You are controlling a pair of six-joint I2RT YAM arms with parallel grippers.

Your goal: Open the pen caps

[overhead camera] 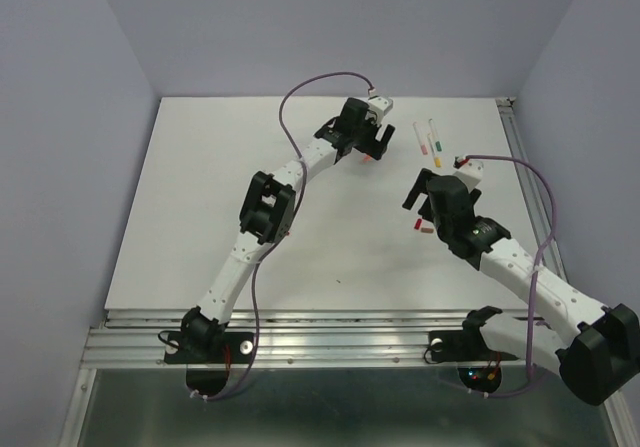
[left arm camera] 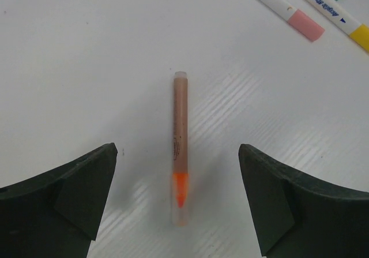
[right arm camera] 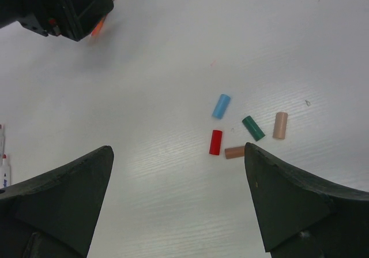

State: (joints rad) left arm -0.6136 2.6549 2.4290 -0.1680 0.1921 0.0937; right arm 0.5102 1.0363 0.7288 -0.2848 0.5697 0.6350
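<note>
Against the white table stand out a light blue cap, red cap, green cap and peach cap

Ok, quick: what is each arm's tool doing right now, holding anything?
Left tool: open, holding nothing; a pen lies beneath it, untouched.
Right tool: open, holding nothing; loose caps lie near it.

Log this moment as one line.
left gripper open over orange-tipped pen | right gripper open above loose caps | nothing held
</note>
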